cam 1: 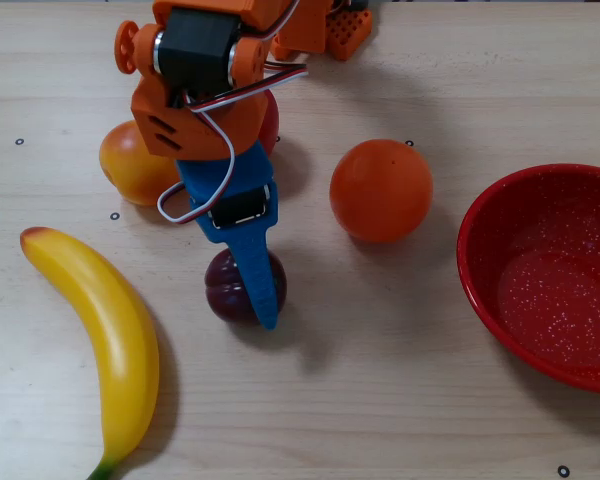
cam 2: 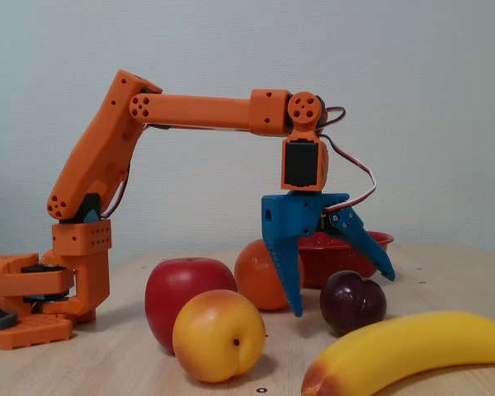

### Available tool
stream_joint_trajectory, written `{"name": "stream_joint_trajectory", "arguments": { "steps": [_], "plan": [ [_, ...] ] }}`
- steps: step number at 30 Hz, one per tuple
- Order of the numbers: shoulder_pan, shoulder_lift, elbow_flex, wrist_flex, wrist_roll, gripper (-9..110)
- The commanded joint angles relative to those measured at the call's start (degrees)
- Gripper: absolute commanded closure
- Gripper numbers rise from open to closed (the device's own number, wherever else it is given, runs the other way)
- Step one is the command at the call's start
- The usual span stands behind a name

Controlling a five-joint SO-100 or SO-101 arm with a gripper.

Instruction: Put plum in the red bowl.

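Plum (cam 2: 353, 302) sits on table (cam 1: 400, 400) btwn the spread blue fingers (cam 2: 285, 264) of gripper (cam 2: 342, 293), jaws wide apart, seemingly not pinching yet. Crease faces fixed cam; fruit's round, no clear long axis. Red bowl (cam 1: 550, 280) well apart, behind.

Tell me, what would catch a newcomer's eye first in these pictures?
The orange arm reaching out from its base at the left of the fixed view, its blue pincer spread open and pointing down around the dark plum. Bright fruit surrounds it: a long yellow banana at lower left of the overhead view and an orange toward the middle. The glossy red bowl sits empty at the right edge.
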Motion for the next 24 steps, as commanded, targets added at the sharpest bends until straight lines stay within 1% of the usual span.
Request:
{"name": "stream_joint_trajectory", "arguments": {
  "steps": [1,8,24],
  "plan": [
    [0.4,2.3,-3.1,-2.0,-0.3,50],
    [0.1,2.1,-2.0,-4.8,-0.8,50],
    [-0.4,1.7,-1.8,-5.8,-1.7,50]
  ]
}}
